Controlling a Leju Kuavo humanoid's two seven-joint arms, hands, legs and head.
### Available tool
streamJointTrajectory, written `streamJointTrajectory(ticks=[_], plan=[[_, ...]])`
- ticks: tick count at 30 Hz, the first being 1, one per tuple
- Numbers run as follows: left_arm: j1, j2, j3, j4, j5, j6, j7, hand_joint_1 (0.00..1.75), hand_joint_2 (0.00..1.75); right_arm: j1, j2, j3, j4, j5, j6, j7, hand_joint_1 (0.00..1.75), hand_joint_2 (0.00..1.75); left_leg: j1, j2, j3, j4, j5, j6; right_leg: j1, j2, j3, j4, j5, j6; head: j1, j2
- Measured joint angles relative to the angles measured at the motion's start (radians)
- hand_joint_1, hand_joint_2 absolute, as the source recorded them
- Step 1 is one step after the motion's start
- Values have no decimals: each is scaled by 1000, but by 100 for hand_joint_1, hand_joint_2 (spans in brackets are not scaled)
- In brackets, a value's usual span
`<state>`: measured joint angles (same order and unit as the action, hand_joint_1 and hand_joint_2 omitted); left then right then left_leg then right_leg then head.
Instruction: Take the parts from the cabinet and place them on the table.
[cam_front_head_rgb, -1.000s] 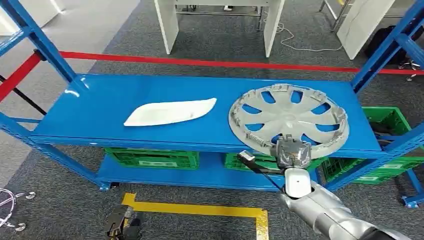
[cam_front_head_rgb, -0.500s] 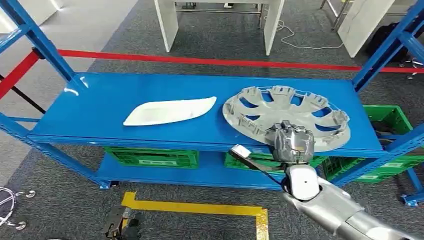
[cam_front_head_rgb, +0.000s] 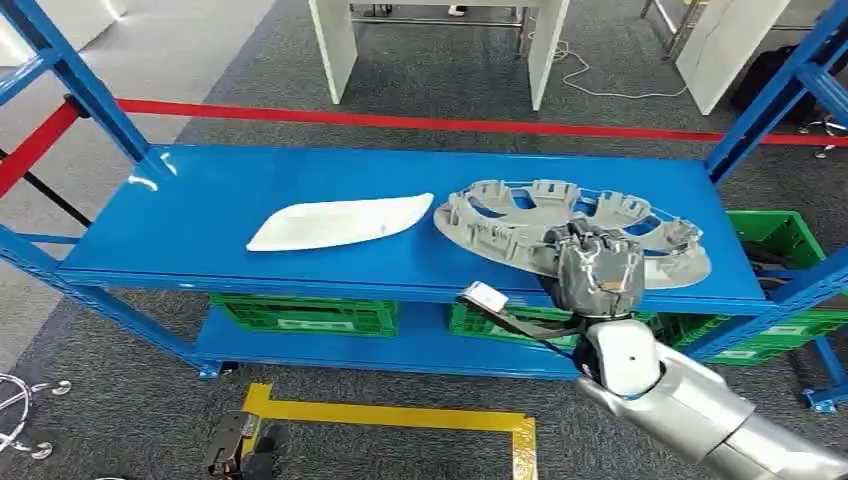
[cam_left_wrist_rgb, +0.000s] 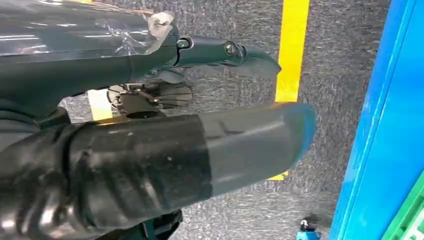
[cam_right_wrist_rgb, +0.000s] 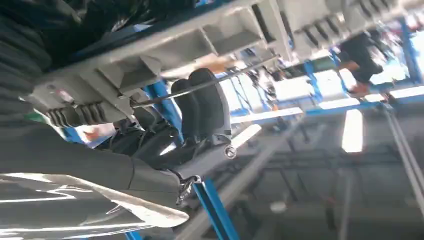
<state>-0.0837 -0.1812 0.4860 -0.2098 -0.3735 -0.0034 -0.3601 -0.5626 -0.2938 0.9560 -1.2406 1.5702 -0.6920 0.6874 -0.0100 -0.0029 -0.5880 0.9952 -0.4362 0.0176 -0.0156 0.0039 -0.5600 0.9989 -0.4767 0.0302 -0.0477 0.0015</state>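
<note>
One ribbed grey plastic hubcap in right hand, near edge tilted.

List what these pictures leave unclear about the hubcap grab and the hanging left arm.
- Head view: the right hand covers the near rim of the hubcap, so where its fingers sit beneath stays hidden.
- Right wrist view: close and blurred; the hubcap's ribbed rim is cut off by the edges.
- Left wrist view: the left hand is too close to judge whether its fingers are apart.
</note>
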Motion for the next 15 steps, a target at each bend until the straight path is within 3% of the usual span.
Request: streamJointTrajectory(ticks=[15], plan=[[0, 0, 5, 0, 8, 9, -3, 0, 0, -84, -68, 100, -183, -3, 0, 0, 175, 175, 0, 0, -3, 0, 0, 0, 0, -1, -2, 0, 0, 0, 0, 0]])
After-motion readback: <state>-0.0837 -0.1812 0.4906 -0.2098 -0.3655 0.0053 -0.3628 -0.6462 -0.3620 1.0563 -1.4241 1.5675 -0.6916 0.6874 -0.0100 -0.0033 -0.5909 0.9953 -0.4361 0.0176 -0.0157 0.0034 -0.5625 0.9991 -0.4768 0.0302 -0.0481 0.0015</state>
